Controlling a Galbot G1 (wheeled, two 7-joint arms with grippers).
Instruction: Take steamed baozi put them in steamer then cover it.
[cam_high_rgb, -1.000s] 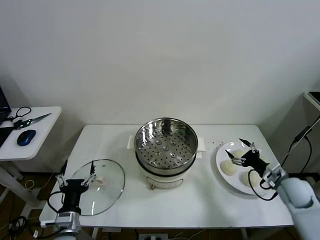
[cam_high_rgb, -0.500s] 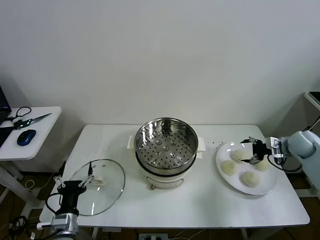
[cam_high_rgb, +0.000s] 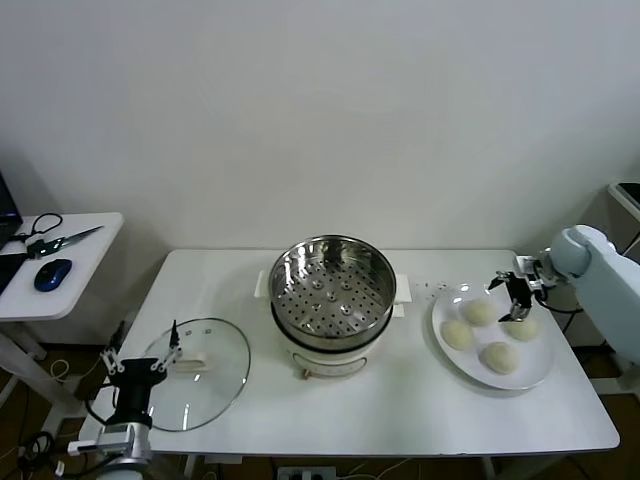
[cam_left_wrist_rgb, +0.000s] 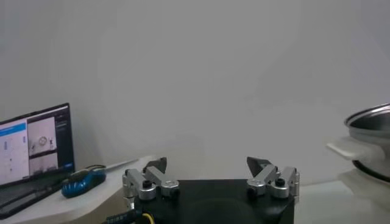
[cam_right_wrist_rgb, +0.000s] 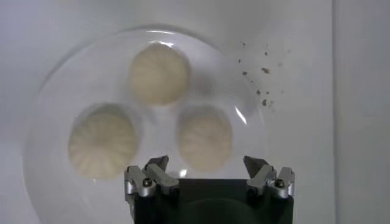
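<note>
The steel steamer (cam_high_rgb: 333, 290) stands uncovered mid-table, its perforated tray bare. Several cream baozi lie on a white plate (cam_high_rgb: 462, 370) at the right: one (cam_high_rgb: 478, 311) at the back, one (cam_high_rgb: 457, 334) at the left, one (cam_high_rgb: 500, 357) in front, one (cam_high_rgb: 523, 329) partly under my right gripper (cam_high_rgb: 512, 292). That gripper hovers open over the plate's far right part. In the right wrist view it (cam_right_wrist_rgb: 206, 163) is open above the nearest baozi (cam_right_wrist_rgb: 205, 137), with two others (cam_right_wrist_rgb: 159, 74) (cam_right_wrist_rgb: 102, 141) beyond. My left gripper (cam_high_rgb: 140, 352) is open and empty at the table's front left.
A glass lid (cam_high_rgb: 205, 385) with a white knob lies flat at the front left, beside my left gripper (cam_left_wrist_rgb: 207, 163). A side table (cam_high_rgb: 70, 275) at the far left holds a blue mouse (cam_high_rgb: 52, 274) and scissors. The steamer's rim (cam_left_wrist_rgb: 372, 122) shows in the left wrist view.
My right arm has swung from the plate's near right side to its far right side, gripper still open and empty. My left gripper has drifted slightly left.
</note>
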